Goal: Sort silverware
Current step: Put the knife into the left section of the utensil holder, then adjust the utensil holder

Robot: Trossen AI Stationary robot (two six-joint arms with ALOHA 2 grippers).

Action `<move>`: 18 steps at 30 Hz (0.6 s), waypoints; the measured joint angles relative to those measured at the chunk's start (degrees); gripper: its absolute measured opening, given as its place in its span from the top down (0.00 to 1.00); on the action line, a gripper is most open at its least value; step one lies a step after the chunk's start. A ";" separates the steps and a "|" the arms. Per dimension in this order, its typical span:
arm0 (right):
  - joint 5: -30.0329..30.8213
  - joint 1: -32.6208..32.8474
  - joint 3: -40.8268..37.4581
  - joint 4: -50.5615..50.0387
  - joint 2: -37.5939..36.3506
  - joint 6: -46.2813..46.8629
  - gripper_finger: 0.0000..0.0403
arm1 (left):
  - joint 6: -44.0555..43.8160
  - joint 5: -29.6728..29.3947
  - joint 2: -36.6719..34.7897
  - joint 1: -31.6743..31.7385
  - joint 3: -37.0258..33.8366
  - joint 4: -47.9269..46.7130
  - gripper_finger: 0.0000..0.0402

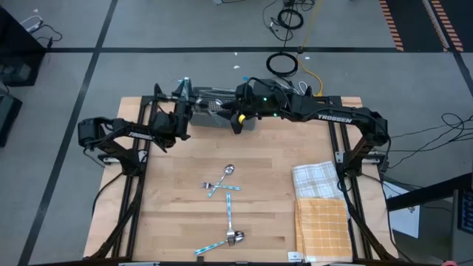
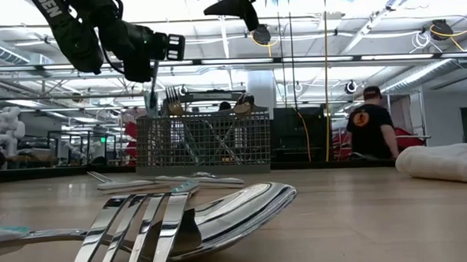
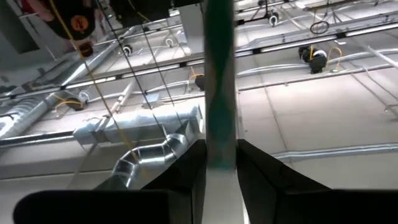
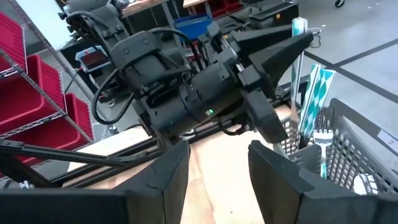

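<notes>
One piece of silverware, a utensil with a light blue handle (image 4: pixel 297 59), is pinched upright in the left gripper (image 4: pixel 292 50), whose fingers (image 3: pixel 186 168) close on its handle above the end of the grey mesh basket (image 1: pixel 214 111) at the bench's far edge. More blue-handled cutlery (image 4: pixel 314 109) already stands in the basket, a fork (image 4: pixel 323 146) among it. The rest of the silverware lies loose on the wooden bench (image 1: pixel 177 192): a spoon (image 1: pixel 222 176) and a blue-handled piece (image 1: pixel 225 189) crossing near the middle, and a fork (image 1: pixel 220 241) touching another utensil (image 1: pixel 230 214) toward the near edge. The right gripper (image 1: pixel 238 122) hovers over the basket's other end with its fingers (image 4: pixel 273 171) spread apart, holding nothing. A checked dish towel (image 1: pixel 316 179) and a yellow cloth (image 1: pixel 321 225) lie at the bench's right near corner. A person (image 2: pixel 369 129) stands in the room beyond.
</notes>
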 joint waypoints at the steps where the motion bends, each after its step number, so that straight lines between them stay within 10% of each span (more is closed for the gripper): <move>1: 0.00 0.02 0.00 0.03 -0.02 0.04 0.61 | 0.01 -0.01 0.00 0.14 0.00 -0.10 0.77; 18: 3.31 -0.74 0.00 -3.73 -0.16 -2.53 0.61 | 3.52 3.56 0.00 2.17 1.43 -0.35 0.78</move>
